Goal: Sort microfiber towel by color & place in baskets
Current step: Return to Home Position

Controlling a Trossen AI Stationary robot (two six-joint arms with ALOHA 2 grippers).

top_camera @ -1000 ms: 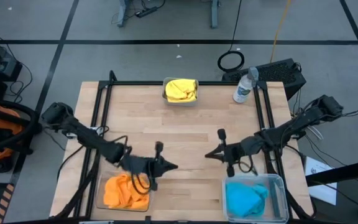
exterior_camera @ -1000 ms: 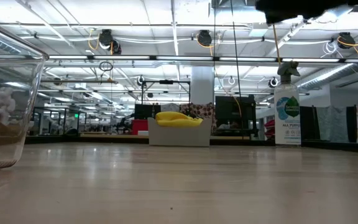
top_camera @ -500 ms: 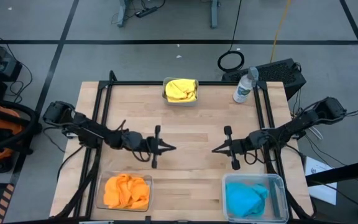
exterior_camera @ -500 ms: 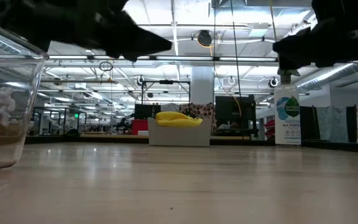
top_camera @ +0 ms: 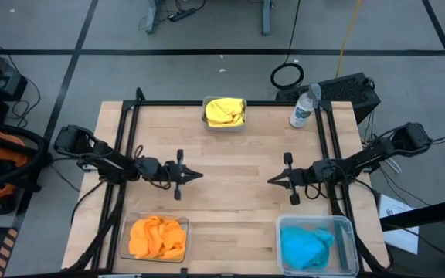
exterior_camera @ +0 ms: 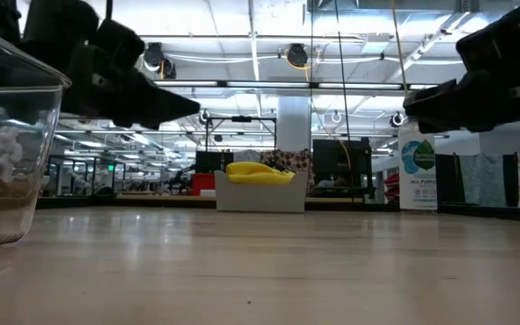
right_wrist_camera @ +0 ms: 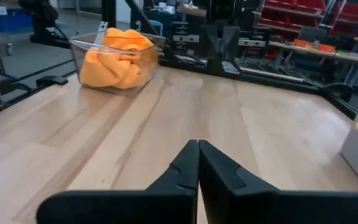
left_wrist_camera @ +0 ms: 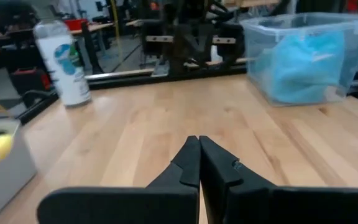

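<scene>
Orange towels (top_camera: 157,238) fill the clear basket (top_camera: 124,238) at the table's near left; they show also in the right wrist view as orange towels (right_wrist_camera: 117,59). Blue towels (top_camera: 305,245) lie in the clear basket (top_camera: 348,232) at the near right, seen too as blue towels (left_wrist_camera: 306,59). Yellow towels (top_camera: 225,110) sit in the small greyish basket (top_camera: 224,125) at the far middle. My left gripper (top_camera: 199,175) hovers shut over the table's middle left. My right gripper (top_camera: 270,181) hovers shut over the middle right. Both hold nothing.
A clear plastic spray bottle (top_camera: 304,107) stands at the table's far right corner. A black frame rail (top_camera: 123,147) runs along the left side and another rail (top_camera: 332,147) along the right. Bare wood (top_camera: 234,177) lies between the two grippers.
Both arms have come down and drawn back toward the table's far side. My left gripper has moved from beside the orange basket toward the left edge. My right gripper has moved away from the blue basket toward the right edge. The towels have stayed put.
</scene>
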